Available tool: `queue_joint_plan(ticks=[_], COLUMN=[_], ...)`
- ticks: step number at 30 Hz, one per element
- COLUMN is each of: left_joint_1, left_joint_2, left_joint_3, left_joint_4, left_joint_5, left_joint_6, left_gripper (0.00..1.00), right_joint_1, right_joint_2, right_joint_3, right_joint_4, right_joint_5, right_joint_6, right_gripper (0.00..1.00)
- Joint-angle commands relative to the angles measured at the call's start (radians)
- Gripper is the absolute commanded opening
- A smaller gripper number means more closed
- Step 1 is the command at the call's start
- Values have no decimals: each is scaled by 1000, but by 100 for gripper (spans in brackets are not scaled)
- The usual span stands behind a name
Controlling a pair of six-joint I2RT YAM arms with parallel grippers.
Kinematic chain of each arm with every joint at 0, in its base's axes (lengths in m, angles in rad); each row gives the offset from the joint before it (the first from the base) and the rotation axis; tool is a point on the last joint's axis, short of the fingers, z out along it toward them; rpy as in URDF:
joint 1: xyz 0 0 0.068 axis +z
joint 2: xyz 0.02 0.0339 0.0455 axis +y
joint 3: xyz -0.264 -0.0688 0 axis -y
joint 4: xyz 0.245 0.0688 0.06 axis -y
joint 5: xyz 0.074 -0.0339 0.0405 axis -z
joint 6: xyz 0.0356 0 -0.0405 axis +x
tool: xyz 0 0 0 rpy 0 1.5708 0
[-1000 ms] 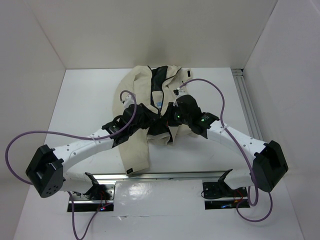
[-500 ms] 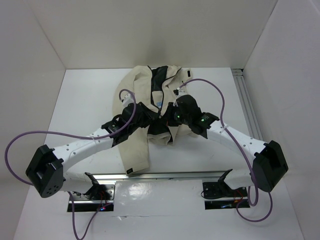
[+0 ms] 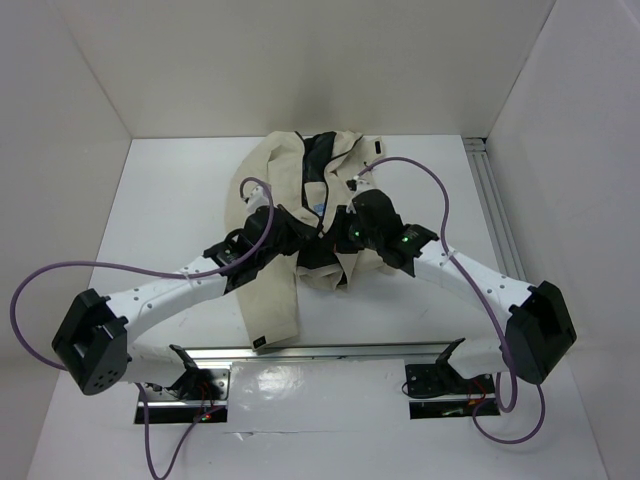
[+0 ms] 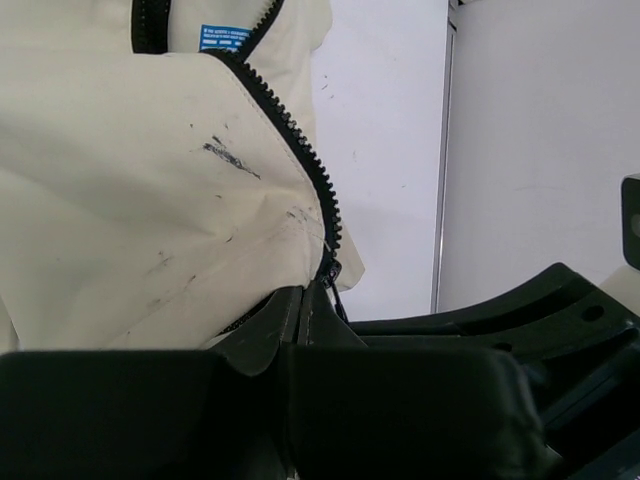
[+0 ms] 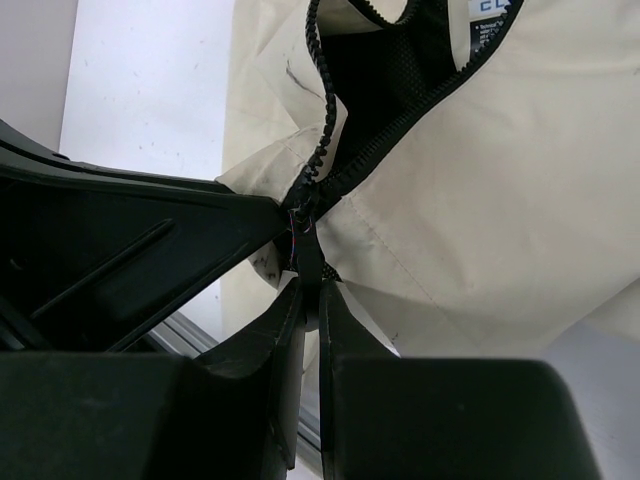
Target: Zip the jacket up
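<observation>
The jacket (image 3: 270, 300) lies spread on the white worktop (image 3: 170, 200), towards the far middle, its front facing up; both my arms reach in to meet over its front. My left end effector (image 4: 303, 305) is pressed together at the lower end of the zipper (image 4: 292, 135), pinching the cream edge where the row of black teeth runs down into my fingers. My right end effector (image 5: 310, 300) is pressed together too, pinching a dark strip just below the point where the two rows of teeth meet. Above that point the rows part in a V; black lining shows between them. A white-blue label (image 4: 222, 38) sits inside, near the top of the opening.
</observation>
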Motion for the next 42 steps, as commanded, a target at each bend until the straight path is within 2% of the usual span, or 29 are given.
queue_joint_plan(ticks=[1, 15, 20, 31, 35, 42], left_joint_1=[15, 15, 15, 15, 15, 6], left_joint_2=[-15, -92, -113, -175, -132, -98], left_joint_3=[-15, -116, -139, -207, -207, -263], left_joint_4=[25, 25, -26, -220, -270, -356], left_joint_5=[-49, -40, -31, -55, -3, 60], left_joint_6=[13, 65, 74, -114, -143, -177], left_gripper=[0, 0, 0, 0, 0, 0], right_joint_1=[10, 10, 10, 1, 1, 1], right_joint_2=[-45, -45, -14, 102, 115, 93], right_joint_3=[67, 135, 193, 343, 343, 198], right_joint_4=[-44, -72, -84, -141, -162, -148], right_joint_5=[2, 43, 69, 134, 134, 100], right_joint_6=[-22, -33, -42, -33, -24, -15], right_gripper=[0, 0, 0, 0, 0, 0])
